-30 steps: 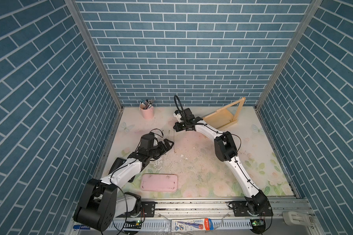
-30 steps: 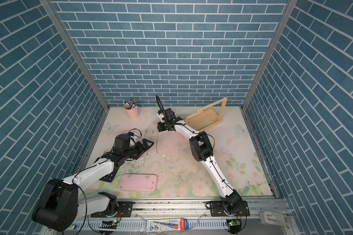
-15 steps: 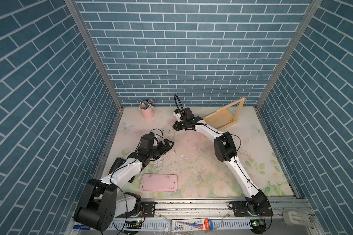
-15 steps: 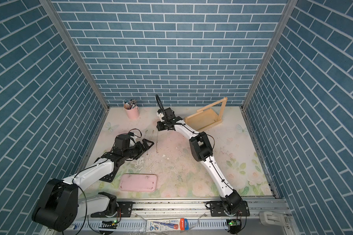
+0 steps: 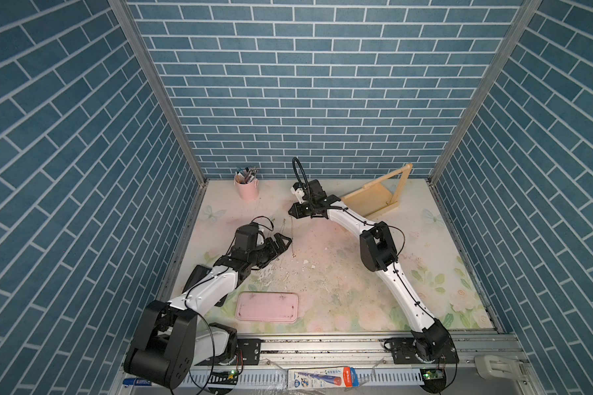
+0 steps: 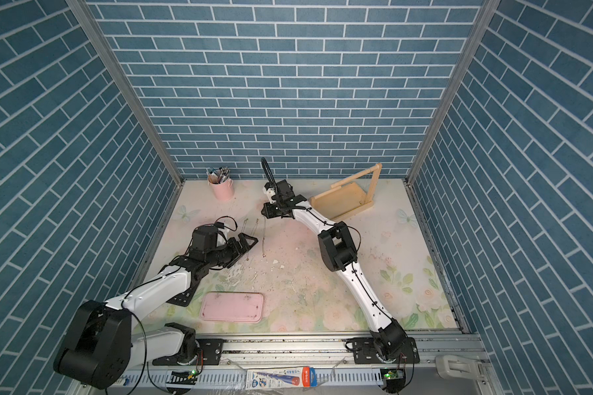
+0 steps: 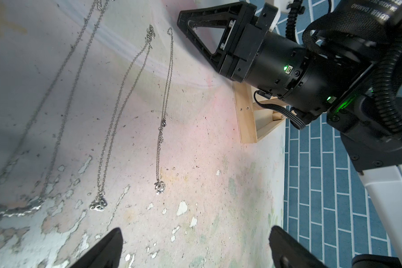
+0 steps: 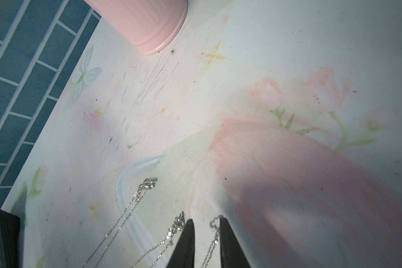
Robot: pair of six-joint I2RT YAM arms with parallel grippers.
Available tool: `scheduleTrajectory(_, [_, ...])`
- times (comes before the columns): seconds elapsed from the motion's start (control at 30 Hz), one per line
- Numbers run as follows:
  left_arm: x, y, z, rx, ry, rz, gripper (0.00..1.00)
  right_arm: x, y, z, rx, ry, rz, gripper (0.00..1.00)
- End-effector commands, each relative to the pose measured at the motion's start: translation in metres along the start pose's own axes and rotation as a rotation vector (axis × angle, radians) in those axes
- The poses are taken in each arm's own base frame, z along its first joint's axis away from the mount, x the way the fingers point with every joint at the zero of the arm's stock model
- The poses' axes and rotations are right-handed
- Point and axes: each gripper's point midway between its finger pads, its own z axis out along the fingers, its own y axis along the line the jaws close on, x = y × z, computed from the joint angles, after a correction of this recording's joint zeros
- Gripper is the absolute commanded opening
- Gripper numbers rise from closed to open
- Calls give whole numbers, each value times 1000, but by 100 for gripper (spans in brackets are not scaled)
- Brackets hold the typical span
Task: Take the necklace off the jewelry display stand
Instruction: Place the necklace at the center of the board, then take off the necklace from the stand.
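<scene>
Lying flat on the floral table (image 5: pixel 339 273), off the stand, the necklace (image 7: pixel 166 92) runs in a straight line from 12 o'clock to 6 o'clock, with its small pendant at the 6 o'clock end. In both top views it sits at about 10 o'clock from the table's middle (image 5: pixel 292 236) (image 6: pixel 264 239). The jewelry display stand (image 5: pixel 370 200) is at about 1 o'clock on the table, well apart from the chain, and its frame leans. The right gripper (image 8: pixel 204 220) is low over the chain's 12 o'clock end. Its fingertips stand narrowly apart and the chain's loop lies in the gap; one link seems to brush a fingertip, though the blur leaves that unsure. The left gripper (image 7: pixel 196 232) is spread wide and holds nothing, hovering low at the necklace's 9 o'clock side, near the pendant end (image 5: pixel 283 241). Two more chains, a middle one (image 7: pixel 125 92) and an outer one (image 7: pixel 56 104), lie side by side at the necklace's 9 o'clock. A pink cup (image 5: pixel 246 188) stands at 11 o'clock by the back wall. A flat pink tray (image 5: pixel 267 306) rests at 7 o'clock.
</scene>
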Motion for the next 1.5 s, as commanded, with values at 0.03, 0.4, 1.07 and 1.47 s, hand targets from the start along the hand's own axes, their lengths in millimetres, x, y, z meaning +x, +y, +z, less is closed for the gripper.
scheduleTrajectory(0.03, [-1, -1, -3, 1, 0, 17, 99, 2, -1, -1, -3, 19, 11, 27])
scheduleTrajectory(0.4, [-36, -48, -36, -22, -61, 160, 99, -66, 47, -85, -6, -104, -86, 61])
scheduleTrajectory(1.07, [-78, -205, -56, -24, -188, 609, 99, -101, -10, -406, 329, -500, 8, 81])
scheduleTrajectory(1.47, [-43, -304, 27, 127, -111, 792, 99, -46, -110, -481, 436, -610, 261, 86])
